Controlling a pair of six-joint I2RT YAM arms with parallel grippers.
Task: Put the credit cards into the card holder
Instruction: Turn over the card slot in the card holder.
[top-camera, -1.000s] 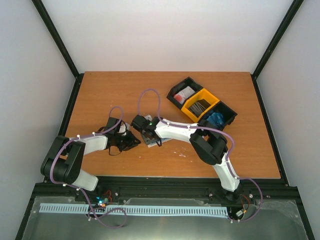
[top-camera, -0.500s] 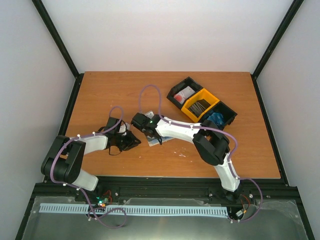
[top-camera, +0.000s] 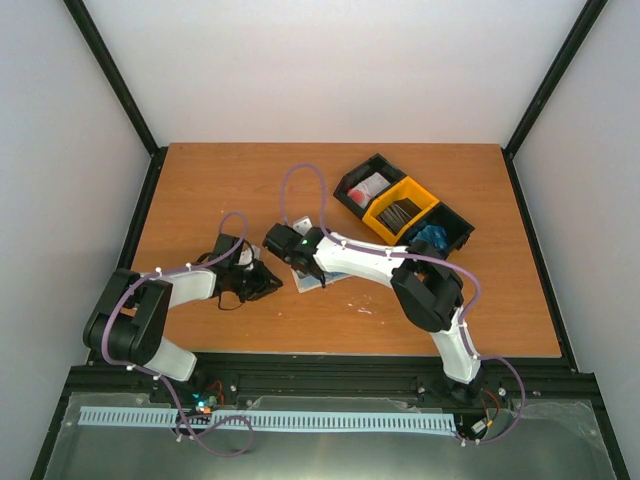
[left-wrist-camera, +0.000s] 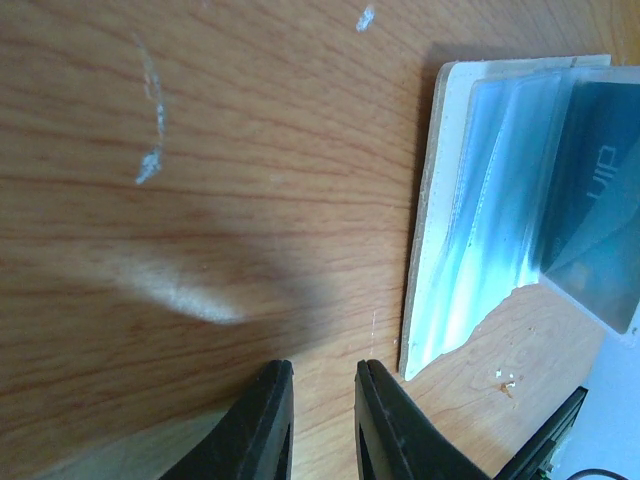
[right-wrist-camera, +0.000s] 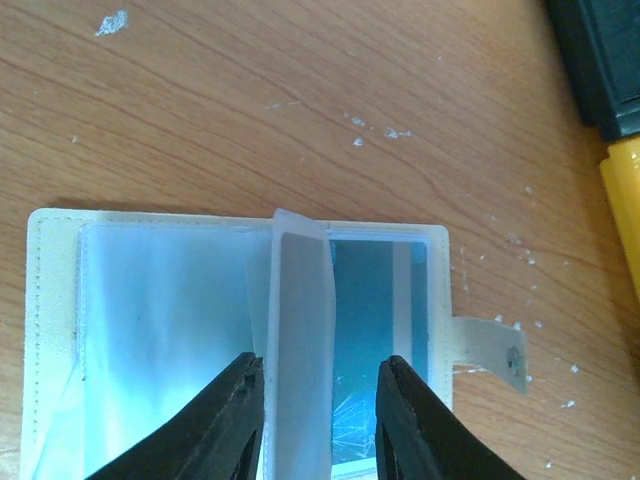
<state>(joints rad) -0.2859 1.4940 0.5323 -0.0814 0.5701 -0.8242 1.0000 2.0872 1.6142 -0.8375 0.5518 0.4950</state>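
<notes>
The card holder (top-camera: 322, 279) lies open and flat on the table, beige edge round clear blue-grey sleeves. In the right wrist view (right-wrist-camera: 150, 300) one loose sleeve page (right-wrist-camera: 300, 330) stands up at the fold. A blue credit card (right-wrist-camera: 375, 300) sits in the right-hand pocket, beside the snap tab (right-wrist-camera: 490, 345). My right gripper (right-wrist-camera: 320, 362) is open, its jaws straddling the raised page; it shows in the top view (top-camera: 300, 263). My left gripper (left-wrist-camera: 322, 368) is slightly open and empty over bare wood, just left of the holder's edge (left-wrist-camera: 440, 220). The card also shows there (left-wrist-camera: 590, 200).
Three joined bins stand at the back right: a black one (top-camera: 365, 188), a yellow one (top-camera: 400, 210) and a black one with blue items (top-camera: 437, 237). The yellow bin's edge (right-wrist-camera: 625, 200) shows at the right of the right wrist view. White flecks dot the wood.
My right gripper has moved a little toward the back, uncovering more of the open holder. The left arm has barely moved.
</notes>
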